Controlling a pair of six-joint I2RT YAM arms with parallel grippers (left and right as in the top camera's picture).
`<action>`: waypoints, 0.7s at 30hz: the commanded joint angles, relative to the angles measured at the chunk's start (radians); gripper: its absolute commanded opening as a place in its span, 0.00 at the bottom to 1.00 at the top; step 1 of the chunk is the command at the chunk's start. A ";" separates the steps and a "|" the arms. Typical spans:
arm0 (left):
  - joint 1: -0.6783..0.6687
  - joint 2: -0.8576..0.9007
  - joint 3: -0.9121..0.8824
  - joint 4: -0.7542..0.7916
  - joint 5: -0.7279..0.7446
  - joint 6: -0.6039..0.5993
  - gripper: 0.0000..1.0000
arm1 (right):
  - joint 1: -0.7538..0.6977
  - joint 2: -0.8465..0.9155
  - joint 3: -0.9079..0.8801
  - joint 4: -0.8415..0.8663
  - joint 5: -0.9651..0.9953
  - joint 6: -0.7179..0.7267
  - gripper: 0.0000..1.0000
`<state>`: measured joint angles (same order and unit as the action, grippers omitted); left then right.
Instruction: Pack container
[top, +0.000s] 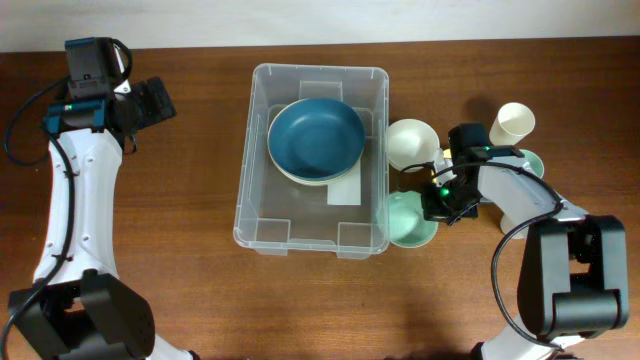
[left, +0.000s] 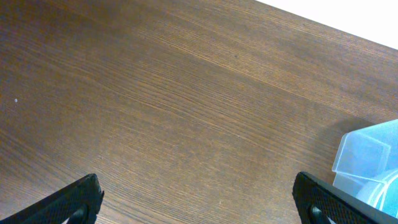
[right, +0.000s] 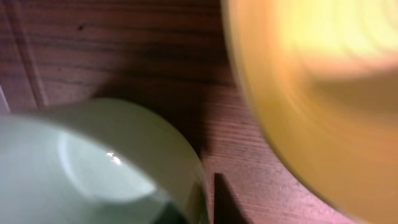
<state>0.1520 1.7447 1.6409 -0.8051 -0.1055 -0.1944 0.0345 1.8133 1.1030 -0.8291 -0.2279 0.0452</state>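
The container (top: 262, 215) is a big clear bin in the middle of the table, and its corner (left: 367, 155) shows in the left wrist view. Inside it a dark blue bowl (top: 316, 136) rests on a pale bowl beside a white label (top: 346, 190). Just right of the bin sits a mint green bowl (top: 408, 222). My right gripper (top: 440, 205) is shut on that green bowl's rim (right: 186, 168), one dark finger (right: 225, 200) outside the wall. My left gripper (top: 150, 100) hangs open over bare wood at the far left, its fingertips (left: 81, 199) wide apart.
A cream bowl (top: 411, 142) stands right of the bin, close above my right gripper, and a separate yellow object is blurred in the wrist view. A white cup (top: 512, 122) and another green bowl (top: 532, 160) lie further right under the right arm.
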 joint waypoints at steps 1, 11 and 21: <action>0.002 -0.012 0.016 0.000 -0.005 0.002 1.00 | 0.012 0.016 -0.008 0.003 -0.012 -0.004 0.04; 0.002 -0.012 0.016 0.000 -0.005 0.002 1.00 | -0.002 -0.009 -0.007 -0.029 0.003 -0.004 0.04; 0.002 -0.012 0.016 0.000 -0.005 0.002 1.00 | -0.097 -0.169 -0.007 -0.103 0.003 -0.005 0.04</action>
<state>0.1520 1.7447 1.6409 -0.8051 -0.1059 -0.1944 -0.0467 1.6794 1.1030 -0.9245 -0.2295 0.0456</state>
